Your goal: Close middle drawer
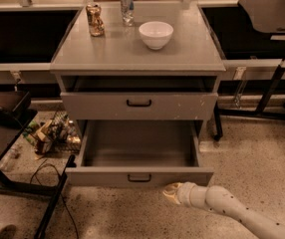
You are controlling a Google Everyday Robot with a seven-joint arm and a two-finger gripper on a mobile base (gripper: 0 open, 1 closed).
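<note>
The middle drawer (139, 176) is pulled far out of the grey cabinet (137, 54). Its long plain tray is empty, and its low front panel has a small black handle (139, 178) at the centre. My gripper (172, 192) is at the end of the white arm that comes in from the lower right. It hovers just in front of the drawer's front panel, below it and a little right of the handle. It is close to the panel; I cannot tell if it touches.
Above the open drawer is a taller drawer front (139, 105) with white chip marks, shut. On the cabinet top stand a white bowl (156, 34) and two cans (95, 20). A black stand (3, 133), cables and a basket of clutter (53, 132) sit at the left, and table legs (272, 88) at the right.
</note>
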